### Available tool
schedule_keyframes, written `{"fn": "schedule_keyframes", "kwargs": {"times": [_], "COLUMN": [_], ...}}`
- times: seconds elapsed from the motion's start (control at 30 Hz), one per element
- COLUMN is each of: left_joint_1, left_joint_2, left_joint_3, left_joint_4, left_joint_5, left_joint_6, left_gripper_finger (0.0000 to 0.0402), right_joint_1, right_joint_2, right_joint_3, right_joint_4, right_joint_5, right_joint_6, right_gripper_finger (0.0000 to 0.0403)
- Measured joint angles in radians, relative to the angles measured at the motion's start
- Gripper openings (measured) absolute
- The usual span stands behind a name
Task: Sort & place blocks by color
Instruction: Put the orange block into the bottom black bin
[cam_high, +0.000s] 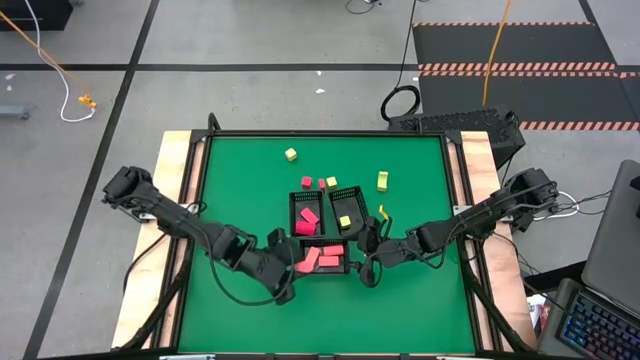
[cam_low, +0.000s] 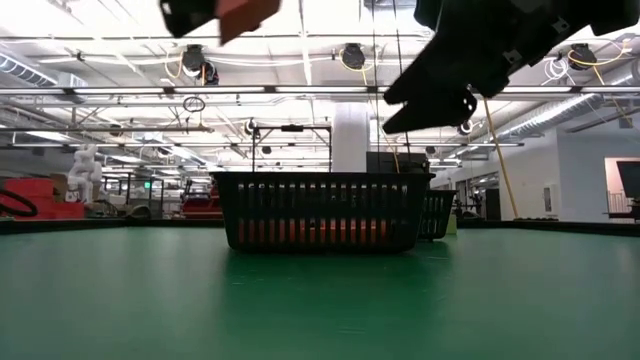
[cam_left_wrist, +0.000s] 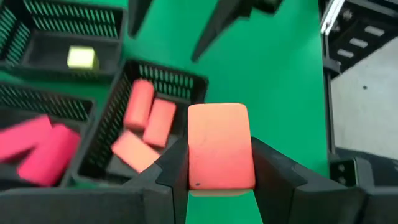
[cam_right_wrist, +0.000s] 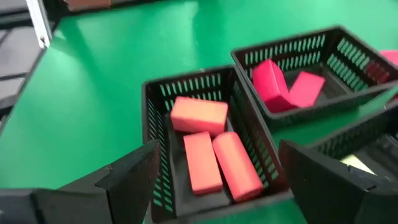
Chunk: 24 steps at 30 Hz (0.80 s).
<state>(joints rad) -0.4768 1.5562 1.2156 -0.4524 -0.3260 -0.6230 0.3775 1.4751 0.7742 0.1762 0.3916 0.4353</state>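
My left gripper (cam_high: 293, 270) (cam_left_wrist: 221, 158) hangs just left of the near black mesh tray (cam_high: 346, 266), shut on a salmon-red block (cam_high: 303, 266). That tray (cam_right_wrist: 186, 82) holds three salmon-red blocks (cam_right_wrist: 214, 155). My right gripper (cam_high: 369, 262) (cam_right_wrist: 217, 158) hovers at the tray's right side, fingers wide open and touching nothing. Behind it stand a tray with pink-red blocks (cam_high: 305, 221) and a tray with a yellow block (cam_high: 344, 221). Loose yellow (cam_high: 290, 154) and red blocks (cam_high: 306, 182) lie on the mat farther back. My left gripper pinches the salmon-red block (cam_left_wrist: 217, 134) between its two fingers (cam_left_wrist: 171, 171), one on each long side. The block lies along the fingers and juts out past their tips. It is lifted clear, higher than the tray's rim in the low view (cam_low: 245, 12).
More loose blocks lie near the far trays: a yellow-green one (cam_high: 382, 180), a yellow bar (cam_high: 382, 212), a yellow cube (cam_high: 331, 182). Green mat stretches bare to the left, right and near sides of the trays. Wooden rails (cam_high: 175, 200) border the table.
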Motion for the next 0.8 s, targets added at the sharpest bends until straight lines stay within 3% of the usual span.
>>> {"fn": "schedule_keyframes", "kwargs": {"times": [0.37, 0.8], "left_joint_1": [0.088, 0.131], "left_joint_2": [0.016, 0.143], "left_joint_3": [-0.062, -0.075], "left_joint_4": [0.203, 0.261], "left_joint_5": [0.009, 0.014], "left_joint_6": [0.167, 0.205], "left_gripper_finger": [0.0130, 0.0130], "right_joint_1": [0.010, 0.026], "right_joint_2": [-0.120, -0.132], "right_joint_3": [-0.001, -0.036], "right_joint_4": [-0.143, -0.144], "right_joint_5": [0.006, 0.031], "right_joint_6": [0.076, 0.100], "right_gripper_finger": [0.0320, 0.0320]}}
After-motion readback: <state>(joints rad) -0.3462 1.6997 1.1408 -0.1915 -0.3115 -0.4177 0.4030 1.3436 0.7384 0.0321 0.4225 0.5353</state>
